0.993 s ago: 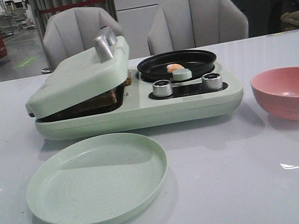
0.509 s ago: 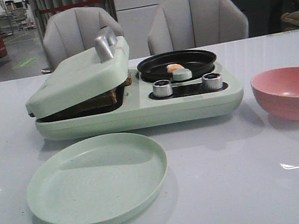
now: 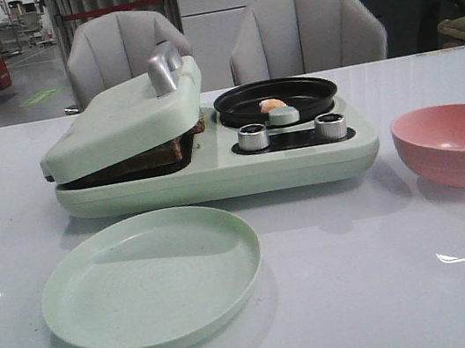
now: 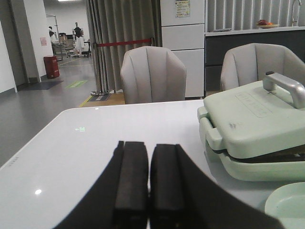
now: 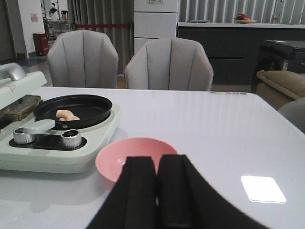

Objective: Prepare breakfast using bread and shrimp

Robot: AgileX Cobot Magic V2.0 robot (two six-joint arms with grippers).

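Note:
The bread (image 3: 154,156) lies inside the pale green breakfast maker (image 3: 214,172), under its lowered lid (image 3: 121,121); only a dark crust edge shows, also in the right wrist view (image 5: 21,106). A shrimp (image 3: 271,104) lies in the black round pan (image 3: 275,98); it also shows in the right wrist view (image 5: 66,115). My left gripper (image 4: 149,177) is shut and empty, well to the left of the maker. My right gripper (image 5: 156,188) is shut and empty, above and just in front of the pink bowl (image 5: 136,160). Neither gripper shows in the front view.
An empty pale green plate (image 3: 150,279) lies in front of the maker. The empty pink bowl (image 3: 455,144) stands to the right. Two silver knobs (image 3: 252,137) and a pale green knob (image 3: 283,115) sit on the maker. Two grey chairs (image 3: 303,33) stand behind the table.

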